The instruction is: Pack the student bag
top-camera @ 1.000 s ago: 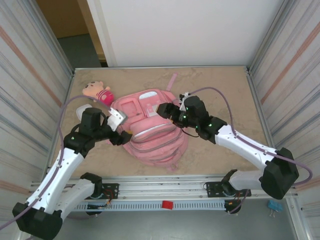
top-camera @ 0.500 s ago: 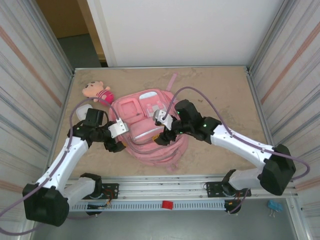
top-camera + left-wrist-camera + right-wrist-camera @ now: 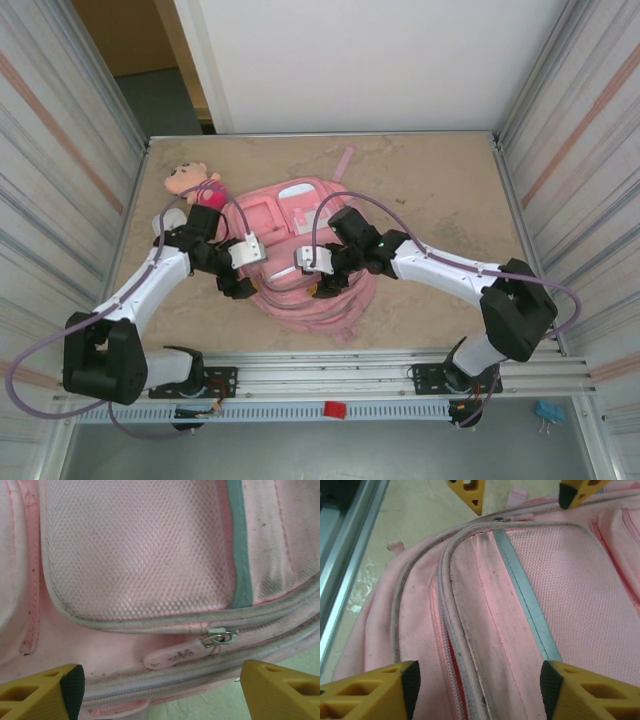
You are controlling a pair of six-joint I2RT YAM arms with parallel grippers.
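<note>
Beige mottled table (image 3: 430,190), corrugated metal walls (image 3: 60,150) on both sides. One plush doll (image 3: 190,183) lies beyond my left pincer (image 3: 160,682), which is released above the one student bag (image 3: 300,312). My right pincer (image 3: 476,680), also released, hangs over the bag's right half.

A small plush doll (image 3: 192,183) with a tan head and pink body lies on the sandy, marbled bench (image 3: 430,190). It is beyond the left pincer (image 3: 238,288) and off to its left, well apart from it. Bare bench stretches beyond the right pincer (image 3: 322,285) and out to its right. Behind both pincers, along the near edge, runs a silver metal rail (image 3: 330,385) carrying a small red piece (image 3: 335,408). A small blue object (image 3: 548,411) sits far off to the right pincer's right, past the rail. Ribbed metal walls (image 3: 60,150) flank the bench, and a white panel (image 3: 370,60) closes the far side.
</note>
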